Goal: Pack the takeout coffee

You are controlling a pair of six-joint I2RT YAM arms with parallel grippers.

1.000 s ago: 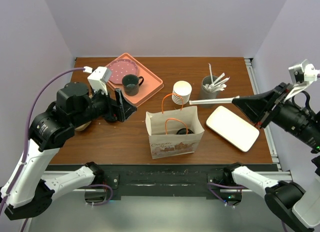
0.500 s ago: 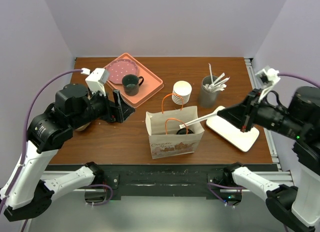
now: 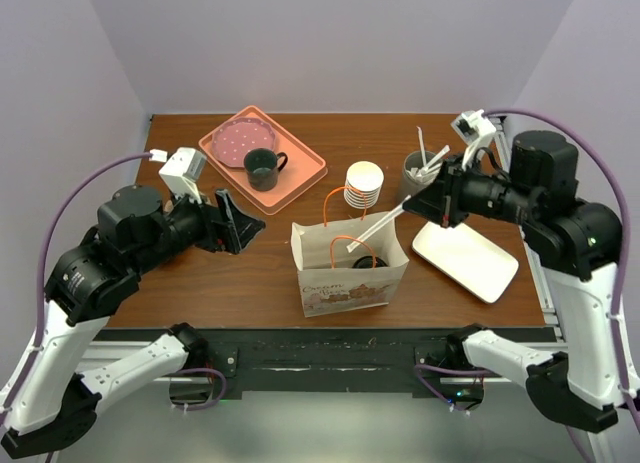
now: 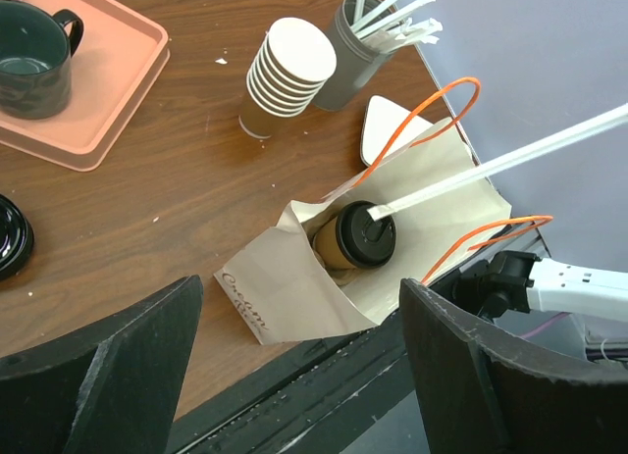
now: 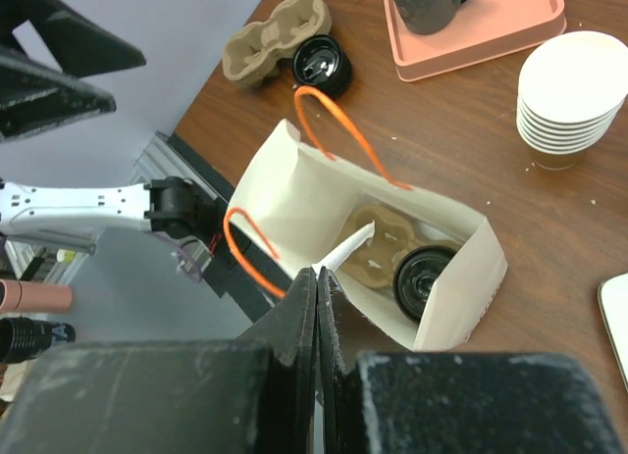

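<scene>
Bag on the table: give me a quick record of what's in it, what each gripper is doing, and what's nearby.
bag: upright, open
in bag: lidded cup, in a carrier
right gripper: shut on straw, tip over the open bag
left gripper: open, empty, left of bag
nearby: cup stack, straw holder

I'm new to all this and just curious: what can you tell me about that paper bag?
The bag is pale kraft paper with brown print on its front and two orange loop handles. It stands upright and open near the table's front edge, mouth spread wide. Inside sits a pulp carrier holding a black-lidded cup. A straw in the shut right gripper slants down toward the opening. Nothing grips the bag.
</scene>
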